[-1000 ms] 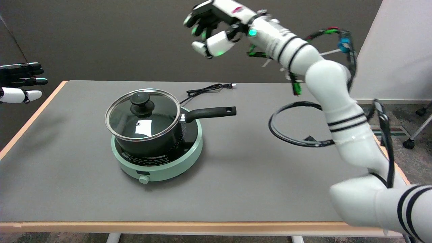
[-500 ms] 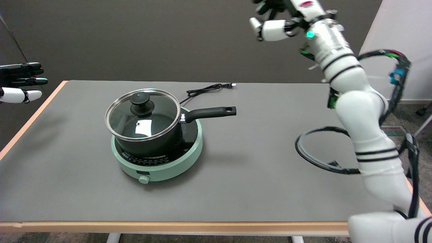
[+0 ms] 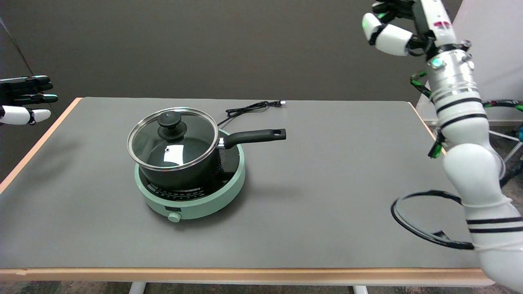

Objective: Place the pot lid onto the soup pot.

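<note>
Glass pot lid [image 3: 172,138] seated on the black soup pot [image 3: 184,163], left of centre in the frame, atop a mint-green cooker [image 3: 192,204] on the grey table [image 3: 327,183]. Right hand [image 3: 398,24] raised at upper right, cut by the frame edge, holding nothing visible; fingers possibly loosely curled, hard to tell.

right hand [image 3: 402,24] raised high, holding nothing

1. The pot [image 3: 184,163] is black, with a black handle.
2. The lid [image 3: 172,139] is clear glass, silver-rimmed, with a black knob.
3. The cooker [image 3: 192,200] is mint green.
4. The tabletop [image 3: 327,183] is grey, edged in light wood.
5. The right hand [image 3: 392,28] is white and black, with green lights.
</note>
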{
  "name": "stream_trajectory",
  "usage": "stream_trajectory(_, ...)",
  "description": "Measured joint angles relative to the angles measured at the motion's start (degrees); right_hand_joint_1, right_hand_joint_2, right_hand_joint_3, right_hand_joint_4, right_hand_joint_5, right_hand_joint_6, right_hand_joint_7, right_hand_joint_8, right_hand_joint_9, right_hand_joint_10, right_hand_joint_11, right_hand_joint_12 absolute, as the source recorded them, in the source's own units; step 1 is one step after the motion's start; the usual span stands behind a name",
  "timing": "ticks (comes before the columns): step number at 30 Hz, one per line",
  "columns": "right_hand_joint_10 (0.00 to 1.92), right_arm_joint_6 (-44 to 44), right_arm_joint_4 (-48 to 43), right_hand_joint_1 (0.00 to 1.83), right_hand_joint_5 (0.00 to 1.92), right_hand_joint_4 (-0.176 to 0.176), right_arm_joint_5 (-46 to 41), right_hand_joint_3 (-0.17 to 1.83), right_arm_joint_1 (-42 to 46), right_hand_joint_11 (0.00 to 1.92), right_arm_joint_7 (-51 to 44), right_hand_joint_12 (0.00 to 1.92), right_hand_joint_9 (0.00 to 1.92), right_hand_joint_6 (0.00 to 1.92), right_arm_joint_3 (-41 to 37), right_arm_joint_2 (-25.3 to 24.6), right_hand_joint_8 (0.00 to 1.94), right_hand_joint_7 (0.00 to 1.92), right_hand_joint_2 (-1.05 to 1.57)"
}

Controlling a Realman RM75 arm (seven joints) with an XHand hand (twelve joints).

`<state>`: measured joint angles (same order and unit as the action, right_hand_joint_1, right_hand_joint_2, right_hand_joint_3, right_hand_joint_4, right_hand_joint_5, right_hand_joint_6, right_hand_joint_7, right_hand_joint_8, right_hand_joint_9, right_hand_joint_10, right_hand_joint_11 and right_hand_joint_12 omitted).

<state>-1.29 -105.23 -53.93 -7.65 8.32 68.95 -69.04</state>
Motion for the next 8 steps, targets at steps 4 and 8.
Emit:
stream_trajectory(4, 0.92, -2.1, -0.4, 0.75, 0.60, -0.176, -3.1, 0.73, 2.9, 0.16, 0.5, 1.69, 0.71, 0.30, -1.1, 0.8, 0.41, 0.73, 0.77)
stream_trajectory(8, 0.91, -3.7, -0.7, 0.76, 0.59, -0.176, -5.4, 0.73, 5.2, 0.17, 0.9, 1.68, 0.71, 0.30, -1.7, 1.4, 0.41, 0.73, 0.76)
